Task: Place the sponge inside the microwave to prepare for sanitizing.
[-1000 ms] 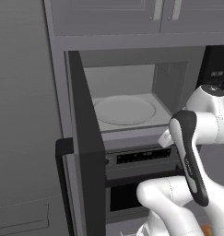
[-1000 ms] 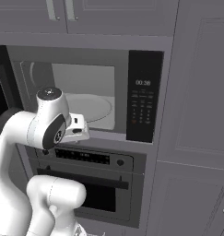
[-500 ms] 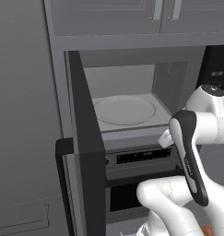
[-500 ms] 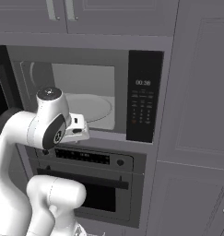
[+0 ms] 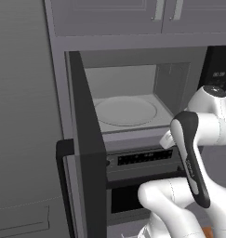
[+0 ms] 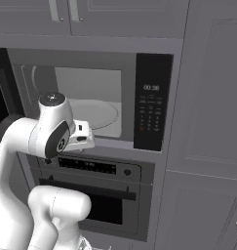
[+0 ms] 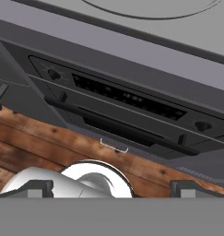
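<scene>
**Grey microwave stands open, claw spread and empty**

Foam is what a sponge is made of, so I judge it light, soft and springy. It should squash under a hard pinch and give a rough, non-slip hold. The best place to take it is probably across its two long sides, at mid-height, with a gentle squeeze. Where the sponge lies now I cannot tell.

The microwave (image 5: 133, 100) is built into the cabinet wall. Its dark door (image 5: 86, 153) is swung wide to the left, and the round turntable (image 5: 126, 110) lies bare on the pale floor inside.

The gripper (image 7: 112, 188) hangs just below the microwave's front sill, outside the cavity. Its fingers are spread wide with nothing between them, and it looks down over the oven's front to the wooden floor (image 7: 39, 138).

The oven (image 6: 90, 168) sits directly beneath the microwave, with a dark control strip and a knob at each end.

On the microwave's right side, the black keypad panel (image 6: 151, 110) carries a small pale clock display and rows of buttons. The button labels are too small to read, and no brand mark can be made out.
</scene>
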